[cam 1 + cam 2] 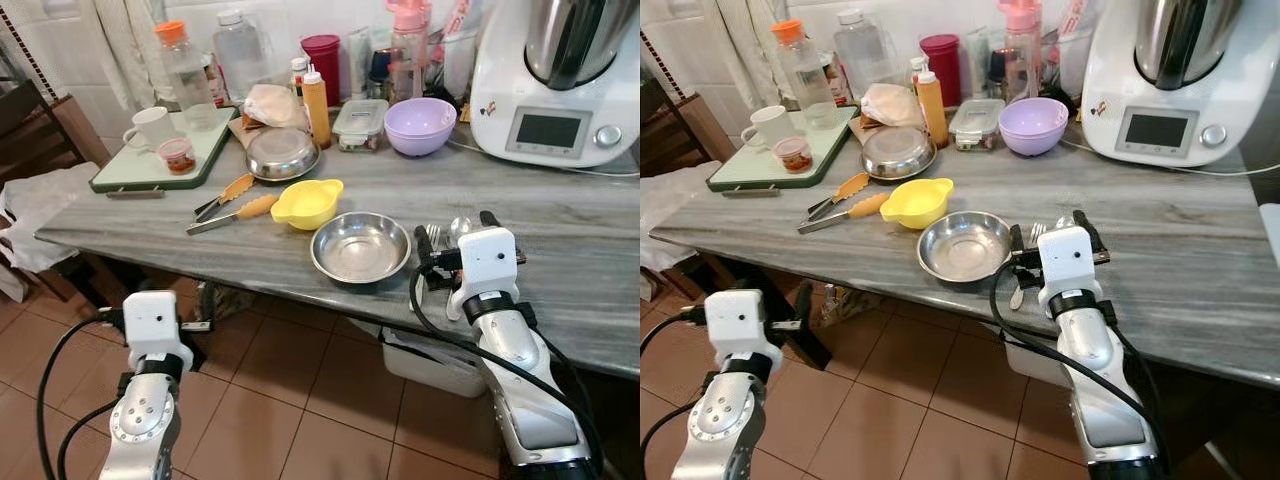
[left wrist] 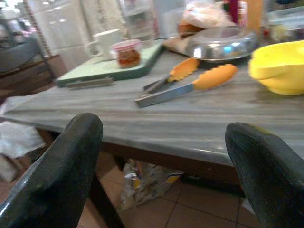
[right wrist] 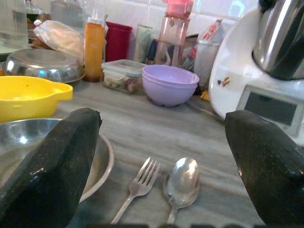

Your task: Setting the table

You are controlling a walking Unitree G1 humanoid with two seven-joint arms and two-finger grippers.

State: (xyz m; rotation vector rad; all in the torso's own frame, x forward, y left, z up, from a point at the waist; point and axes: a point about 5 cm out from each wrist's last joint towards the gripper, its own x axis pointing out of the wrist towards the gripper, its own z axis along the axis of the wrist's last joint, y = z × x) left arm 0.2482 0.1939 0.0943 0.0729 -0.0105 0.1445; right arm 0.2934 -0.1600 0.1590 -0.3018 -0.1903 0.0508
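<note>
Cutlery lies near the front edge of the grey stone table (image 1: 590, 240): a fork (image 3: 137, 185) and a spoon (image 3: 182, 181) side by side, just beside the empty steel bowl (image 1: 360, 247), with the right gripper (image 3: 161, 166) poised low over them, its two black fingers spread wide on either side and nothing held. A yellow bowl (image 1: 307, 203) sits just behind the steel one, orange-handled tongs (image 1: 232, 210) lie toward the table's left end, and a lilac bowl (image 1: 420, 125) stands at the back edge. The left gripper (image 2: 166, 166) hangs in front of the front edge at the left end, fingers wide apart and empty
</note>
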